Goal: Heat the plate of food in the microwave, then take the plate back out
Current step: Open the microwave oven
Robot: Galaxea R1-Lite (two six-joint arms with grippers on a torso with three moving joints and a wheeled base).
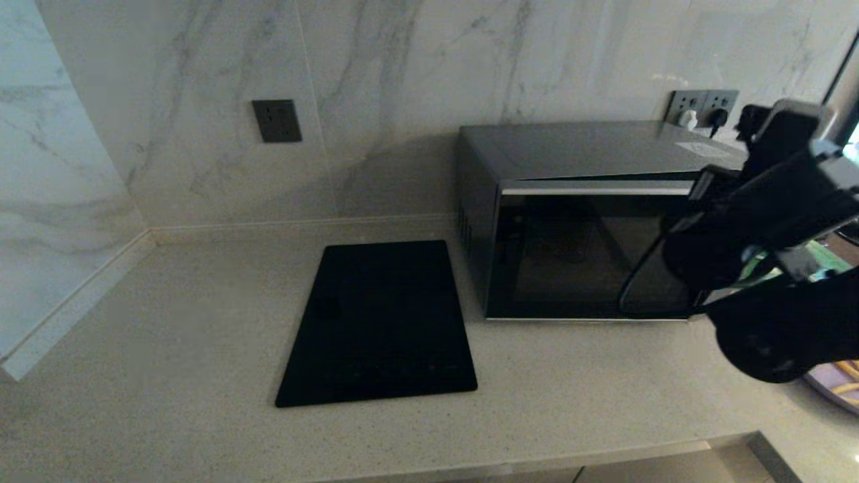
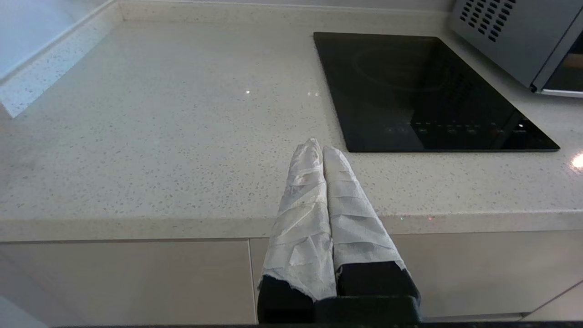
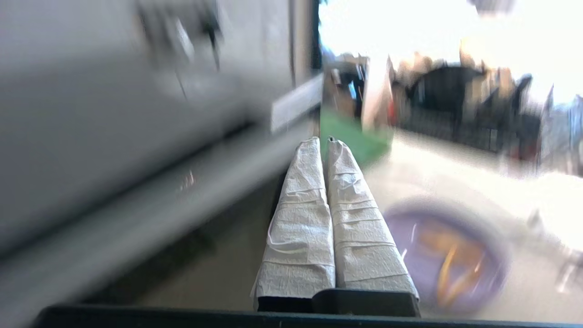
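Observation:
The silver-grey microwave (image 1: 570,221) stands on the counter at the right, its dark glass door facing me. My right arm hangs in front of its right-hand side and hides part of the door. The right gripper (image 3: 324,140) is shut with nothing between its white-wrapped fingers (image 3: 300,218). It is beside the microwave's front and above the counter. The lavender plate of food (image 3: 448,259) with orange-tan sticks lies on the counter just off to the side of the fingers, apart from them. Its rim (image 1: 839,389) peeks out under the arm. The left gripper (image 2: 319,145) is shut and empty over the counter's front edge.
A flat black rectangular panel (image 1: 379,322) lies in the counter left of the microwave. A green board (image 3: 360,136) sits beyond the right fingertips, near the microwave's right end. Wall sockets with plugs (image 1: 704,107) are behind the microwave. The counter's front edge (image 2: 182,223) runs below the left gripper.

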